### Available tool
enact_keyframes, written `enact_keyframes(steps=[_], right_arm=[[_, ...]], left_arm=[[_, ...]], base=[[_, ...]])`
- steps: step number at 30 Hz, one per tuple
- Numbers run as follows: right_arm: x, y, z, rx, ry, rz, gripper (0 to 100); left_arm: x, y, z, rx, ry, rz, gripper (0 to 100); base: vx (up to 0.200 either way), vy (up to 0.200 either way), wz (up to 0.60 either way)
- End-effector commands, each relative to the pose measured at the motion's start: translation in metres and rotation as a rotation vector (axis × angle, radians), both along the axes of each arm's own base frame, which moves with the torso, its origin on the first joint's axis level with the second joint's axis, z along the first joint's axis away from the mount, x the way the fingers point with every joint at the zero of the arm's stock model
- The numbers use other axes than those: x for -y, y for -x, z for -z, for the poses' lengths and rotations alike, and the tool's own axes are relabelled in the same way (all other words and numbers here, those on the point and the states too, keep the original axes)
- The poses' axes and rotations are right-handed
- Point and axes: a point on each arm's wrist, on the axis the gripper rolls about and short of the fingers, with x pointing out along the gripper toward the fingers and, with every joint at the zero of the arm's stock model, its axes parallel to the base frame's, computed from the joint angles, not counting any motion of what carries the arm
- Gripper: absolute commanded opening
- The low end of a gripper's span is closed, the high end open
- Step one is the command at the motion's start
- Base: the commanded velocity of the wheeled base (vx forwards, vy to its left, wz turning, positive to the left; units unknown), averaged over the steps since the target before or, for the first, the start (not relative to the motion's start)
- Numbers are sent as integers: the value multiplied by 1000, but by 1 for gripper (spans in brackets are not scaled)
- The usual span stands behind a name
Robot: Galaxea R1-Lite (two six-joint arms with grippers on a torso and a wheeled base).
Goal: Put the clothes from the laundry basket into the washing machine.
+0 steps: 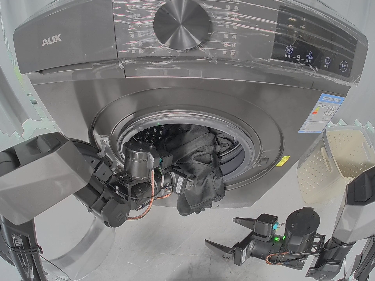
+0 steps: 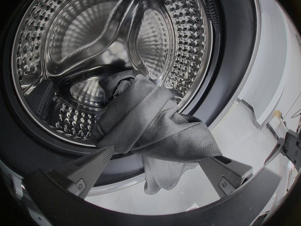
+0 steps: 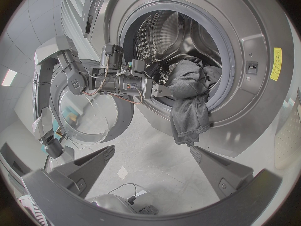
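A dark garment (image 1: 199, 157) drapes over the lower rim of the washing machine (image 1: 78, 98) opening. Part of it lies inside the steel drum (image 2: 188, 32) and the rest hangs down the front. The left end effector (image 2: 156, 156) is at the opening, spread wide, with the cloth between its fingers. The right end effector (image 1: 220, 232), wide open and holding nothing, hangs low, well apart from the garment. A cream laundry basket (image 1: 312, 172) tilts at the machine's right.

Garment (image 1: 201, 168) over door rim (image 1: 252, 168) blocks lwr half; upr drum (image 2: 94, 47) free.
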Motion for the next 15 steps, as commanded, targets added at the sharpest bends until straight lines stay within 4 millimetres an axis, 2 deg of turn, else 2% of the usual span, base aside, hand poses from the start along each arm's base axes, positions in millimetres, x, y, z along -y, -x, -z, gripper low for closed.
enact_keyframes(steps=[1,5,11,15], right_arm=[[0,0,0,-1,1,2,100],[1,-1,0,-1,0,3,100],[4,-4,0,0,-1,22,100],[6,-6,-2,4,-4,30,100]], left_arm=[[-3,1,1,2,3,-2,100],[-4,6,-2,4,18,28,100],[6,7,-2,27,60,97,100],[14,1,8,36,77,122,100]], base=[[0,0,0],[0,0,0],[0,0,0],[0,0,0]])
